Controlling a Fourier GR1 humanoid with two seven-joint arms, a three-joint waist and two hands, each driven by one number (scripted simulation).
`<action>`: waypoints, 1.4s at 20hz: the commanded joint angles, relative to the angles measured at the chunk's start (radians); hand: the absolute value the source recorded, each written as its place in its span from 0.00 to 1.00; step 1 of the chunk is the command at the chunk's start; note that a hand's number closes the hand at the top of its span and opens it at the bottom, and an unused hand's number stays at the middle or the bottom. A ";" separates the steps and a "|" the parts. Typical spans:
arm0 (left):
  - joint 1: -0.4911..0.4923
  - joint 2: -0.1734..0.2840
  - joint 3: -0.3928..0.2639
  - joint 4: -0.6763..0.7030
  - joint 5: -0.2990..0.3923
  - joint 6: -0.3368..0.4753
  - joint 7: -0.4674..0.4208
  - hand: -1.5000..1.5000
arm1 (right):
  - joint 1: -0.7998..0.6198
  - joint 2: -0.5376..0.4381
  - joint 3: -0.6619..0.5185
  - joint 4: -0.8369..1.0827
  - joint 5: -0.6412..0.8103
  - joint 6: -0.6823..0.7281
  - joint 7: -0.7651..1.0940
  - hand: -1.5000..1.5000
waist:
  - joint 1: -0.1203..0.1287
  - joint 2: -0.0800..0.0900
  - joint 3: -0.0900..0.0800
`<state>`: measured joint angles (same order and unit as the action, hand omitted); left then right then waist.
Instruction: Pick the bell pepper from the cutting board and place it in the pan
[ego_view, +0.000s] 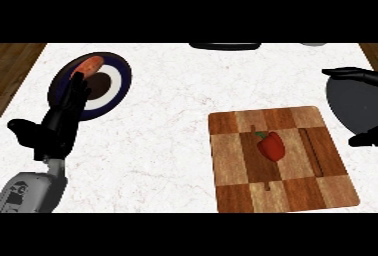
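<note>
A red bell pepper (272, 145) with a green stem lies in the middle of the wooden cutting board (325, 192), right of centre. A dark grey pan (356, 102) is cut off by the right edge, just beyond the board's far right corner. My left hand (60, 123) rests open at the left with its fingers up, far from the pepper and holding nothing. Black shapes (350, 73) lie at the pan's far and near rim. They belong to my right hand.
A dark blue and white plate (117, 92) with an orange food item (89, 65) sits at the far left, partly behind my left hand. Dark objects (225, 46) stand at the counter's back edge. Wooden floor shows past the left edge.
</note>
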<state>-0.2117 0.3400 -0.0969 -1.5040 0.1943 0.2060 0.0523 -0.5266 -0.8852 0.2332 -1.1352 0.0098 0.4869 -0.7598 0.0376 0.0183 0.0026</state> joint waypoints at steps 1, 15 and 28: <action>-0.045 -0.017 -0.003 0.065 -0.017 -0.001 -0.023 0.50 | -0.137 -0.096 0.060 0.016 0.120 0.125 -0.108 0.00 | 0.003 -0.001 -0.003; 0.032 0.011 0.056 0.014 -0.011 -0.041 -0.023 0.50 | -0.322 -0.002 0.143 0.017 0.163 0.156 -0.010 0.00 | -0.016 -0.017 -0.003; -0.026 -0.034 0.071 0.044 -0.039 -0.014 0.037 0.50 | -0.186 -0.001 0.227 -0.212 0.187 0.182 0.146 0.00 | -0.038 -0.020 -0.003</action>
<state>-0.2373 0.3124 -0.0408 -1.4429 0.1514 0.1878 0.0559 -0.7477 -0.8613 0.4725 -1.3113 0.1769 0.5675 -0.5867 0.0016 -0.0008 -0.0004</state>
